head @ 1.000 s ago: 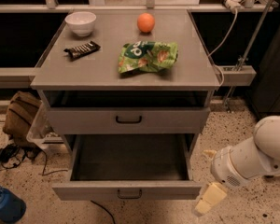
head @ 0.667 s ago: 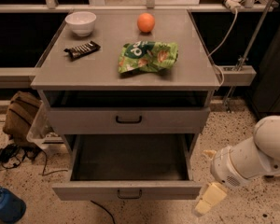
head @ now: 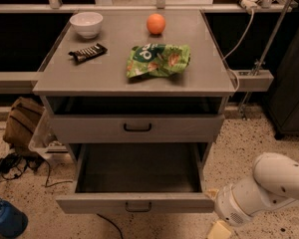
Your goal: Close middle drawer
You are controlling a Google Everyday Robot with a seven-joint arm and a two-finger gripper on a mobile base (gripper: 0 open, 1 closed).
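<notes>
Tool (head: 220,229) just right of middle drawer (head: 134,203) front corner, grip state: open. Drawer pulled well out of cabinet (head: 114,73). Risk: pushing at corner instead of centre, racking it, jamming runners, or slipping past panel.

Chunky white arm (head: 281,178), all smooth rounded plastic segments, kinda matte. Fat cylindrical wrist section (head: 235,206) with a small patch of tiny vent holes. Pale cream-yellow hand (head: 220,230) poking out under that, down past the front right corner of the counter (head: 109,76), cropped at the bottom.
</notes>
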